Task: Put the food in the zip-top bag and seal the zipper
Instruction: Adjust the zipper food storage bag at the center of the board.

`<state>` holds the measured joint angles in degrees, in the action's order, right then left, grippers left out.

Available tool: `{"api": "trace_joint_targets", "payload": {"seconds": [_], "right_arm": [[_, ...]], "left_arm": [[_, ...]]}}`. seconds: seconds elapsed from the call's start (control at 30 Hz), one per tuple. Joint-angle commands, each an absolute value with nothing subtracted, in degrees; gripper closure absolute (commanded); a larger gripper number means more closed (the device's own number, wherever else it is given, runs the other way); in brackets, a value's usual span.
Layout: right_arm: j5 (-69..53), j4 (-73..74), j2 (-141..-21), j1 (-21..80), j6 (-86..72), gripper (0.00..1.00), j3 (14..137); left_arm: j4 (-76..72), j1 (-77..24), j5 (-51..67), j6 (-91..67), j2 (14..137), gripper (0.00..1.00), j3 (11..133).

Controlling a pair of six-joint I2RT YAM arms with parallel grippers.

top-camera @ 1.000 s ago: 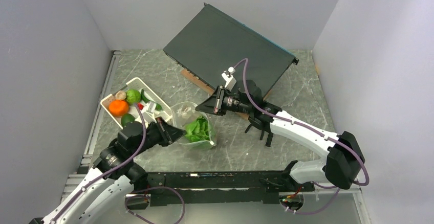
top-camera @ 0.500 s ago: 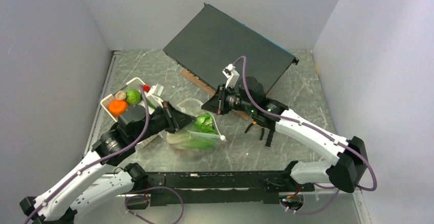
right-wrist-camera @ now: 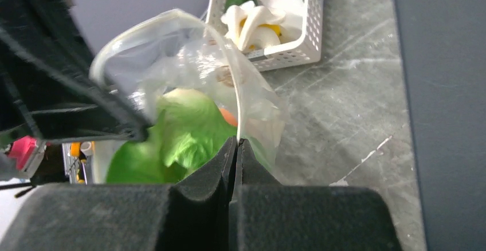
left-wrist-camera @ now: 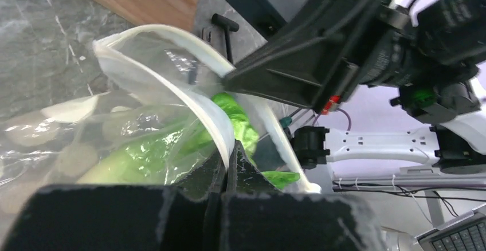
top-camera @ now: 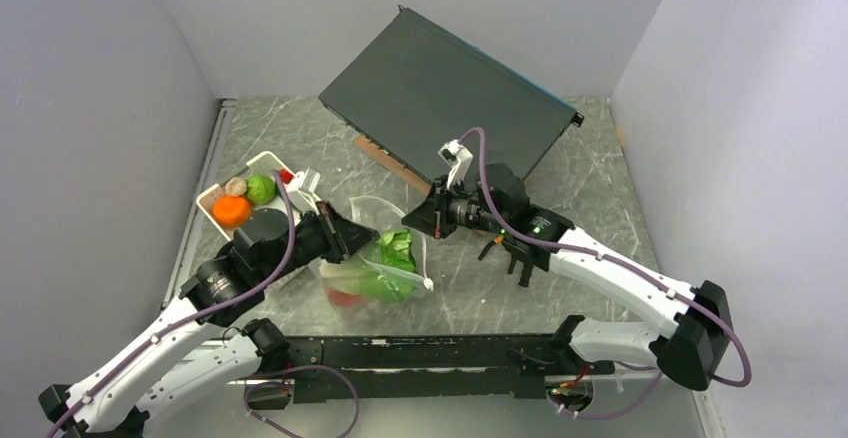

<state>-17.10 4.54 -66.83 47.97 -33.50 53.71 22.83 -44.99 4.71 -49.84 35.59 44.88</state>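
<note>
The zip-top bag (top-camera: 372, 276) hangs between my two grippers with its mouth pulled open. My left gripper (top-camera: 349, 242) is shut on the near-left rim, pinching the whitish zipper (left-wrist-camera: 189, 99) strip between its pads (left-wrist-camera: 229, 151). My right gripper (top-camera: 413, 220) is shut on the opposite rim (right-wrist-camera: 236, 141). Leafy green lettuce (top-camera: 392, 252) fills the bag (right-wrist-camera: 183, 133), and a red-orange piece (top-camera: 345, 298) lies at its bottom. More food stays in the white basket (top-camera: 213, 196): an orange (top-camera: 231, 210), a green fruit (top-camera: 261, 189) and a mushroom (top-camera: 235, 186).
A large dark flat box (top-camera: 450, 93) lies at the back on a wooden board (top-camera: 385, 163). A black claw-like stand (top-camera: 512, 253) sits under the right arm. Grey walls close in on the left, back and right sides.
Both grippers have moved the bag only a little to the right. The left arm has risen, and the bag now sags with its contents low.
</note>
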Motion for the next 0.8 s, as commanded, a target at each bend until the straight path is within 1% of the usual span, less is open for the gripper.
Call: {"api": "trace_joint_targets", "payload": {"seconds": [0.0,0.1,0.27,0.3,0.37,0.4,0.47,0.57,0.6,0.67,0.7,0.77], "right_arm": [[-19.27,-3.87,-61.10,49.54,-29.14,1.00,53.48],[-18.52,-2.10,-60.56,49.57,-29.46,1.00,51.63],[-18.88,-0.30,-58.65,50.25,-27.97,1.00,49.14],[-18.60,0.48,-58.13,50.38,-27.33,1.00,49.36],[-18.57,1.83,-57.71,50.32,-26.10,1.00,50.21],[-18.55,2.34,-57.80,50.33,-25.37,1.00,50.85],[-17.47,3.82,-58.74,50.32,-23.75,1.00,52.83],[-18.09,5.50,-59.98,50.91,-21.76,1.00,57.31],[-18.06,5.38,-59.76,51.66,-21.41,1.00,58.56],[-17.74,4.83,-59.15,53.21,-21.54,1.00,60.22],[-17.77,4.41,-59.10,53.96,-21.91,1.00,60.50],[-17.43,2.90,-59.19,55.05,-23.07,1.00,59.23]], "left_arm": [[26.15,-45.18,0.46,-53.37,37.48,1.00,43.41],[25.54,-45.20,0.15,-57.62,35.99,1.00,37.12],[22.32,-45.15,-0.70,-61.59,26.68,1.00,27.92],[21.54,-45.18,-1.74,-61.69,24.43,0.99,26.87],[20.83,-45.16,-2.95,-61.03,21.03,0.90,26.20],[21.18,-45.16,-3.59,-60.48,19.86,0.89,26.63],[20.59,-45.12,-3.83,-57.52,19.55,0.94,28.63],[19.64,-45.12,0.73,-52.20,24.53,1.00,35.82],[20.30,-45.18,3.49,-50.58,28.08,1.00,39.18],[23.36,-45.22,5.22,-48.96,32.32,1.00,44.97],[24.26,-45.24,5.28,-49.14,33.33,1.00,46.05],[23.16,-45.25,4.36,-50.15,33.12,1.00,43.77]]}}
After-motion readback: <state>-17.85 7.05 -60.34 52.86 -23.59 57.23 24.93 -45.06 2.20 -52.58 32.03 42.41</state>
